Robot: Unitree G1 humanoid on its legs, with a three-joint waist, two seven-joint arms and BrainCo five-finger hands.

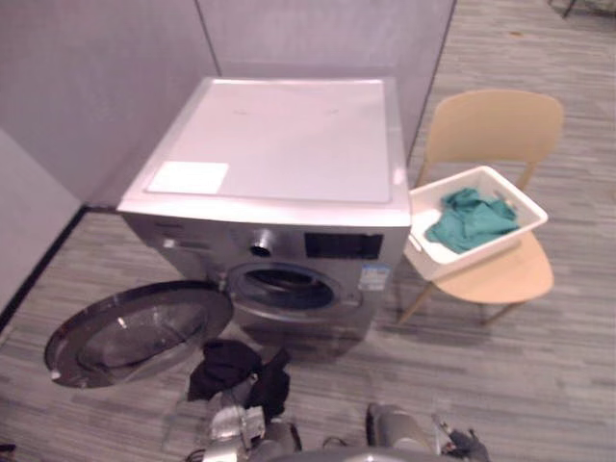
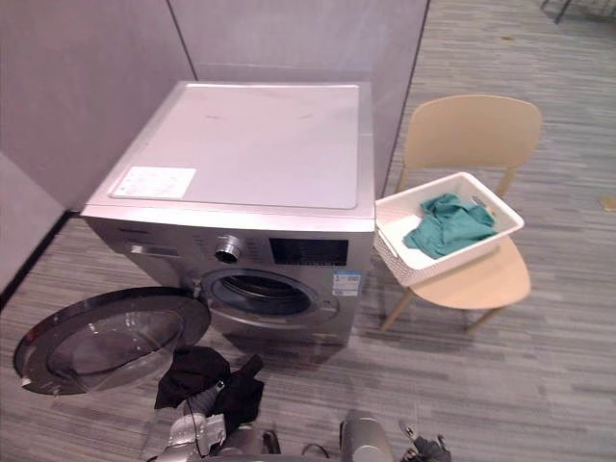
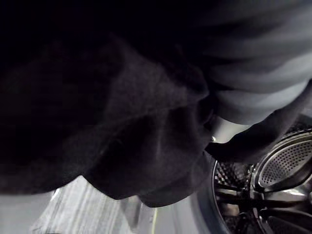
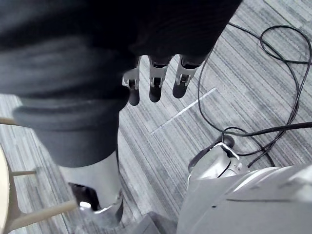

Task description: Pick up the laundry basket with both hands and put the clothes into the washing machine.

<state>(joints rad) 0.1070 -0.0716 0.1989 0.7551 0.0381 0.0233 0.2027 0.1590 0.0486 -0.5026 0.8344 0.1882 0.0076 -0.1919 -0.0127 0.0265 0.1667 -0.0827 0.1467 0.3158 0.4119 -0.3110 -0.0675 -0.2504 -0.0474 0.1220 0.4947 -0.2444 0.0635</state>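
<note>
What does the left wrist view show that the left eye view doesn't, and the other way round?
Left wrist view: the shiny drum with little holes, seen from very close. Left eye view: the whole washing machine, its open door, and a white laundry basket with green clothes on a tan chair beside it. Both: the black cloth at the left robot hand, in front of the machine's opening.
</note>
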